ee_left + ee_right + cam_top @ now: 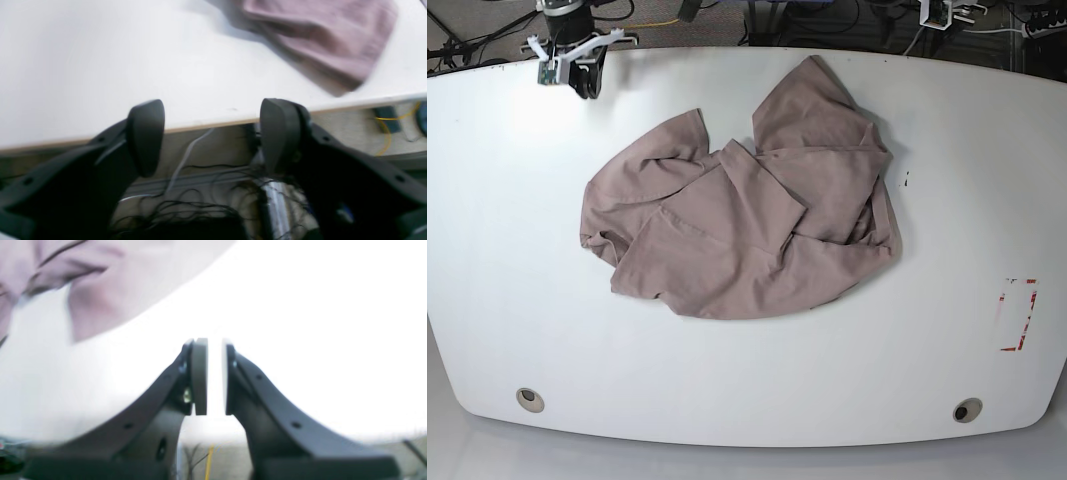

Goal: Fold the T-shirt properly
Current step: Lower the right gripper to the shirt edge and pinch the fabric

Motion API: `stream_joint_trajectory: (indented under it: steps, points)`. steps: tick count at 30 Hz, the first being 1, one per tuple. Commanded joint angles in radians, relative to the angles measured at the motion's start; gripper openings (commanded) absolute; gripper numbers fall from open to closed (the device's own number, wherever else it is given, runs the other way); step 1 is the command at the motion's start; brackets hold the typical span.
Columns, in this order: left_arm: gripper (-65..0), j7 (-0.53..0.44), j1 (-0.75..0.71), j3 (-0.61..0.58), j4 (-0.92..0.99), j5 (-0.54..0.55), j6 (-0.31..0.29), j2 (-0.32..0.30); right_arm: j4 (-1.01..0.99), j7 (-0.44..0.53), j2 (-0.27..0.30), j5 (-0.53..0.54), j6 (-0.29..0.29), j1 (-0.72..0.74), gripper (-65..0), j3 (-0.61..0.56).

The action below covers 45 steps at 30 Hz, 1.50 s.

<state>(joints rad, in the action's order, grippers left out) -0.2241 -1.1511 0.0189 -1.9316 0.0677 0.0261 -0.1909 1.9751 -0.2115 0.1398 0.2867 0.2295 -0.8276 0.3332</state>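
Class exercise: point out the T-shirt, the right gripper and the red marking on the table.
T-shirt (pixel 737 225), base view, middle of the crumpled cloth.
right gripper (pixel 214 376), right wrist view, narrow gap between its fingertips.
red marking (pixel 1019 315), base view, the rectangle outline near the table's edge.

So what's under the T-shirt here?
Only the white table shows around the crumpled T-shirt. Its own folded layers overlap, so anything beneath them is covered and cannot be seen.

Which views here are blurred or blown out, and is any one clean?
Left wrist view: soft motion blur across the T-shirt and the table. Right wrist view: the table is overexposed to near white, the cloth washed out and smeared. Base view: sharp and evenly lit, with slight barrel distortion bending the table's edges.
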Motion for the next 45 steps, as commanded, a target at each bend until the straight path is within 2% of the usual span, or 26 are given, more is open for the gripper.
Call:
stream_joint_trajectory:
  steps: [1,4,6,9,18,23,25,34,39,45]
  points:
    - [-13.1,-0.030,0.015,-0.015,-0.016,-0.006,0.002,-0.002,0.020,-0.033,0.008,0.007,0.014,0.072,-54.5,0.002]
    - [-7.5,-0.030,0.026,-0.033,-0.016,-0.006,0.002,-0.002,0.019,-0.102,0.008,0.007,0.071,0.153,-46.0,0.010]
    - [-7.9,-0.030,0.049,-0.061,-0.016,-0.006,0.002,-0.002,0.017,-0.159,0.008,0.003,0.110,0.221,-39.5,0.028]
    - [-8.2,-0.030,0.069,-0.087,-0.016,-0.006,0.002,-0.002,0.016,-0.250,0.007,0.003,0.169,0.311,-33.5,0.062]
    - [-8.2,0.035,0.130,-0.153,-0.010,-0.006,0.002,-0.008,-0.041,-0.507,0.010,0.001,0.285,0.580,-26.5,0.149]
    - [-8.2,0.070,0.144,-0.172,-0.010,-0.006,0.002,-0.008,-0.156,-0.590,0.011,0.003,0.357,0.706,-26.5,0.220]
    - [-8.2,0.070,0.165,-0.176,-0.010,-0.006,0.002,-0.009,-0.221,-0.632,0.031,0.004,0.394,0.756,-26.5,0.244]
    - [-8.2,0.075,0.178,-0.178,-0.009,-0.010,0.002,-0.009,-0.435,-0.648,0.062,0.009,0.469,0.865,-26.5,0.255]
    - [-8.3,0.075,0.178,-0.175,-0.009,-0.010,0.002,-0.009,-0.558,-0.644,0.062,0.009,0.469,0.916,-26.8,0.257]
    - [-8.3,0.075,0.176,-0.173,-0.009,-0.010,0.002,-0.009,-0.621,-0.583,0.042,0.009,0.469,0.936,-27.0,0.254]
